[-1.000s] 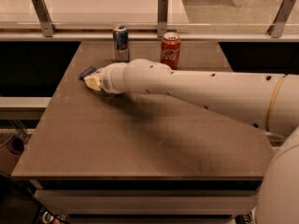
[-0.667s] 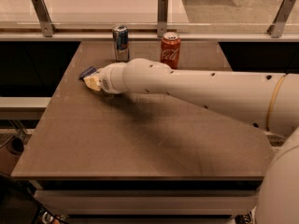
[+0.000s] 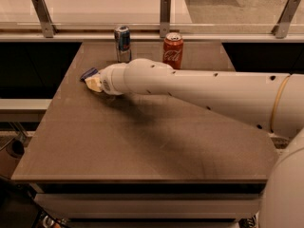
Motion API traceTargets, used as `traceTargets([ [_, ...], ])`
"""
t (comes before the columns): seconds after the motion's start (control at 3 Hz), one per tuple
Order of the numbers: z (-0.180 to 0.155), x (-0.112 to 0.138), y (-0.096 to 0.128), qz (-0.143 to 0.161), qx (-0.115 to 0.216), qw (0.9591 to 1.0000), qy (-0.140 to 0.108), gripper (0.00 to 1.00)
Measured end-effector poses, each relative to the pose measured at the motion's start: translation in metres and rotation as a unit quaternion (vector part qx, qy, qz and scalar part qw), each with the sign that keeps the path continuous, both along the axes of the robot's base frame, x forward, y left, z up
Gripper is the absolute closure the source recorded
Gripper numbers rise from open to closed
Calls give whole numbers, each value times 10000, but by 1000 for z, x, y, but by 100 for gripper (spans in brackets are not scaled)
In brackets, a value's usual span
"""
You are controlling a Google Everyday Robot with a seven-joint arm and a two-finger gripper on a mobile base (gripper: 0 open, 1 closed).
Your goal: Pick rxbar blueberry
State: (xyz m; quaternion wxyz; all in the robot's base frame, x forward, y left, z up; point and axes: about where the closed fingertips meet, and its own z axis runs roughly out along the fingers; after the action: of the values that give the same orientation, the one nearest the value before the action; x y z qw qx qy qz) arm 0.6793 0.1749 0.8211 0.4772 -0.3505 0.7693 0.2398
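the small, flat, dark navy-blue wrapped rxbar blueberry (image 3: pixel 88 73) lies near the left edge of the brown worktop (image 3: pixel 142 146), toward the far-left corner. the white arm's gripper (image 3: pixel 94 83) is right at it; whether it has a hold, i cannot tell. the lift looks not yet done.

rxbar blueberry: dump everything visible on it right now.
Only a small dark navy-blue sliver of the rxbar blueberry shows, lying on the brown table near its left edge in the camera view. The claw is over its right side and hides the rest. Whether it grips the bar can't be told. No text is legible.
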Motion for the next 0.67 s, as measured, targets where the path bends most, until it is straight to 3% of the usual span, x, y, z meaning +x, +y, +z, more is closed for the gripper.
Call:
traceTargets([
  [0.33, 32, 5, -12, 93, 78, 9998, -153, 100],
  [0.67, 102, 16, -40, 279, 186, 9983, -483, 100],
])
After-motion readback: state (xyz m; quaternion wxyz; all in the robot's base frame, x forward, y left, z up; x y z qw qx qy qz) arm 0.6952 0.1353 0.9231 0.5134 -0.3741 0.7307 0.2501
